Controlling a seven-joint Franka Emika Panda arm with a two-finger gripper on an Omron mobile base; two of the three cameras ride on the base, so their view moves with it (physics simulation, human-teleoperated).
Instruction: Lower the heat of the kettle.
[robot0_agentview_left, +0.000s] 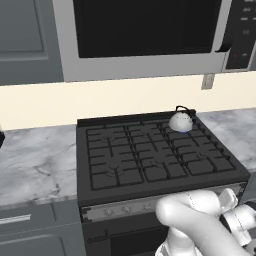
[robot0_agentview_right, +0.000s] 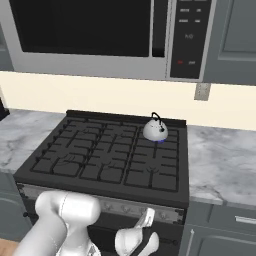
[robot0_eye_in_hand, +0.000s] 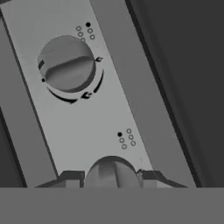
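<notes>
kettle (robot0_agentview_left: 180, 121) parked on the stove's (robot0_agentview_left: 150, 155) back right burner in the left base view, same corner in the right base view with a blue flame under it, hand view has the gripper (robot0_eye_in_hand: 112, 177) fingers hugging a control knob (robot0_eye_in_hand: 112, 173), second knob (robot0_eye_in_hand: 68, 65) further along the panel (robot0_eye_in_hand: 87, 118)

Arm folded low, end effector at a stove knob

The white arm bent down in front of the base, its wrist turned toward the stove's front panel. The end effector (robot0_eye_in_hand: 112, 177) pointed straight at the panel, its two dark fingertips (robot0_eye_in_hand: 70, 177) standing either side of a knob (robot0_eye_in_hand: 112, 171); whether they pressed on it could not be told.
</notes>
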